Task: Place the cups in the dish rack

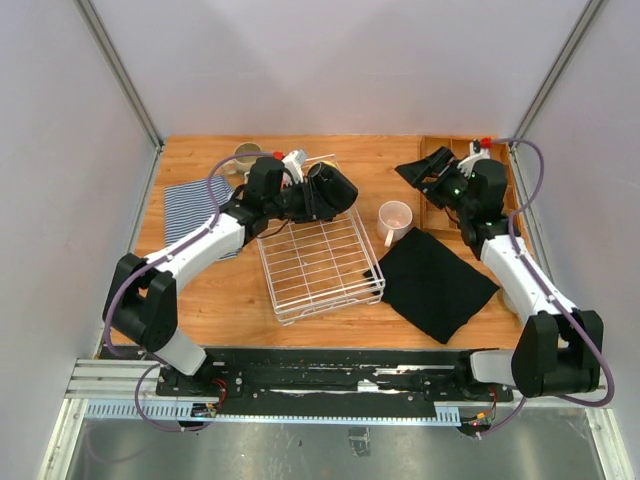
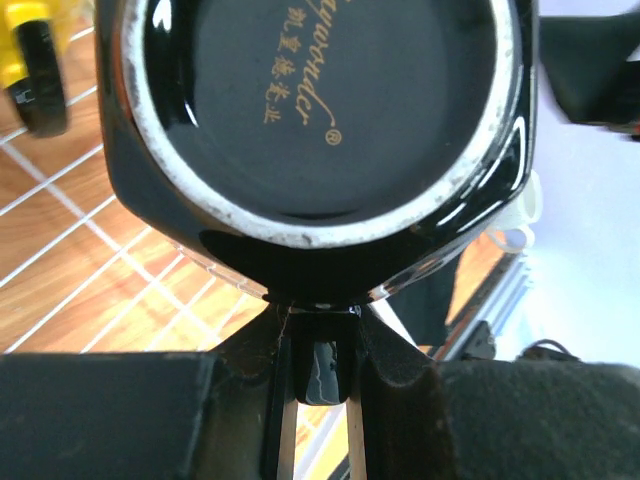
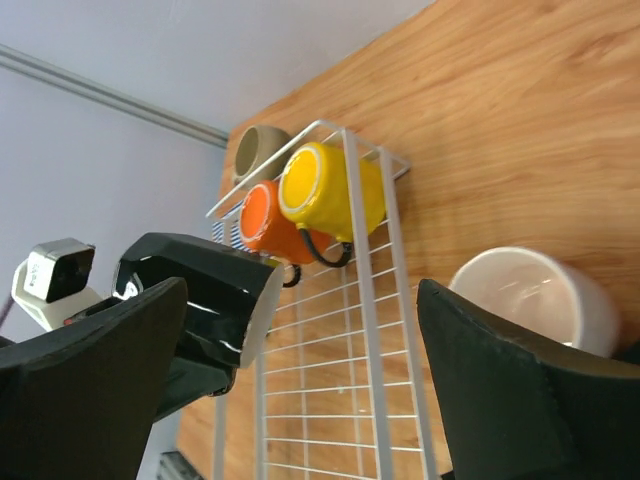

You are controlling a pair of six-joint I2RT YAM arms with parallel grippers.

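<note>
Looking down, we see our left claw (image 2: 320,335) clamped on the handle of the black mug (image 2: 320,110) above the far end of the dish rack (image 1: 300,272), where the yellow mug (image 3: 325,190) and orange mug (image 3: 265,222) lie. Our right claw (image 1: 420,168) gapes wide near the far right corner of the worktop (image 1: 220,290), apart from the white mug (image 1: 395,217).

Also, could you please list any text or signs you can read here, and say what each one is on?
"ywonder" then ®: gold print on the base of the black mug, its start cut off by the frame.
Gold Chinese characters beside it: too blurred to read surely.
Nothing else legible.
</note>
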